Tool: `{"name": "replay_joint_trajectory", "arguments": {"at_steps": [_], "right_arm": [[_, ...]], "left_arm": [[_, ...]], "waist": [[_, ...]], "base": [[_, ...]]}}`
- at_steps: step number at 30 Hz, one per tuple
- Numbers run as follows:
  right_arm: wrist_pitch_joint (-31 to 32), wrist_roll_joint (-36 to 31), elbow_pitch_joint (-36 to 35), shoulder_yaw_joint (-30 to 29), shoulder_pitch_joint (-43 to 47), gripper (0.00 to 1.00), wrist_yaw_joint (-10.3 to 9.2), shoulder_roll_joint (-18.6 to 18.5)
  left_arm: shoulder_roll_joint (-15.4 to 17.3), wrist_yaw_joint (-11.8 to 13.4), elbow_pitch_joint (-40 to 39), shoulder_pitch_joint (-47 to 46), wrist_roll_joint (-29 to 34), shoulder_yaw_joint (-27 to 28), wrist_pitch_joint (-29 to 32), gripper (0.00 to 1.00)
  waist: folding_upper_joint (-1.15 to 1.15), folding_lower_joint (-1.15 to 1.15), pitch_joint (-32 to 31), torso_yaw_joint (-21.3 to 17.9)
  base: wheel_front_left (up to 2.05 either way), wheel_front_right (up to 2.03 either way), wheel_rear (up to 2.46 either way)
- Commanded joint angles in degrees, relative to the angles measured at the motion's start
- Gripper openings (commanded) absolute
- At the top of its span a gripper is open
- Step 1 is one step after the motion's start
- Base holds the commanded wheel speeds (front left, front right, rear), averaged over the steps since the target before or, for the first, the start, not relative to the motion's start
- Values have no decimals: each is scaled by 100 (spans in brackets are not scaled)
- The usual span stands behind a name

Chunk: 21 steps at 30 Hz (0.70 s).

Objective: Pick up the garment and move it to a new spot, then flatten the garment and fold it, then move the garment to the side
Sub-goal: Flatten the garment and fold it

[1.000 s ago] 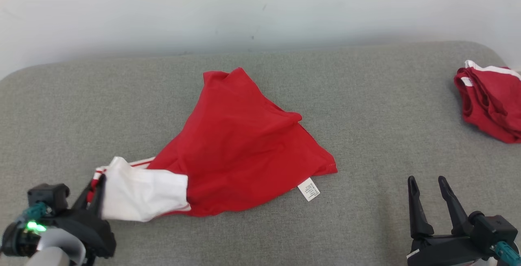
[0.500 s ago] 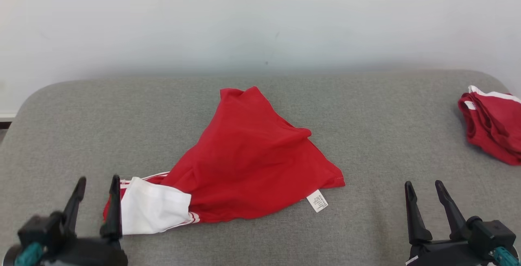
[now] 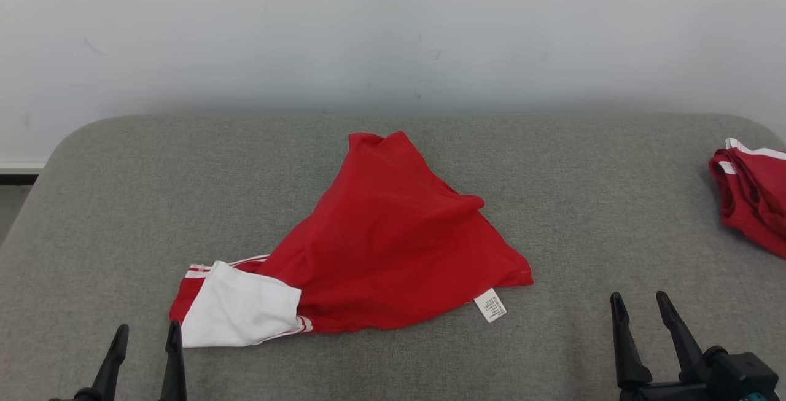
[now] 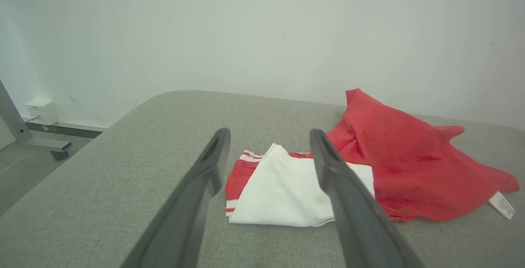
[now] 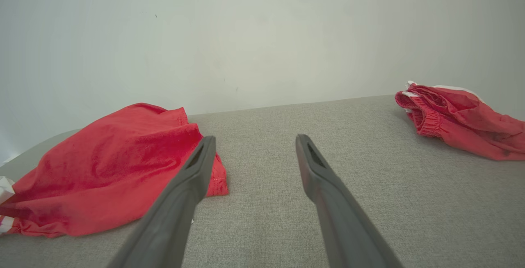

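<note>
I see the garment (image 3: 393,247) crumpled mid-cushion (image 3: 552,161), its white end at 7 o'clock just ahead of my left gripper (image 3: 148,327), which is spread wide and empty. My right gripper (image 3: 638,296), at 5 o'clock, is wide too, holding nothing.

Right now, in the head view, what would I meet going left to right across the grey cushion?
left gripper, red and white garment, right gripper, second red garment at the right edge.

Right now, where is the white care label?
In the head view, the care label lies just right of centre, at the red garment's near right corner.
</note>
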Motion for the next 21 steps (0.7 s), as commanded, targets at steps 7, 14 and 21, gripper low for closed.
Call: {"name": "replay_joint_trajectory", "arguments": {"at_steps": [7, 14, 21], "right_arm": [[-1, -87, 44, 113, -56, 100, 4, -45], [7, -170, 332, 323, -506, 100, 4, -149], [187, -315, 1078, 804, -1440, 100, 4, -164]], "left_arm": [[-141, -262, 94, -241, 248, 224, 0, 100], [22, -461, 489, -836, 225, 31, 0, 100], [420, -538, 1553, -1864, -53, -559, 19, 100]], "waist": [[0, 0, 96, -77], [0, 0, 354, -115], [0, 0, 803, -154]], "base": [[0, 0, 0], [0, 0, 0], [0, 0, 0]]}}
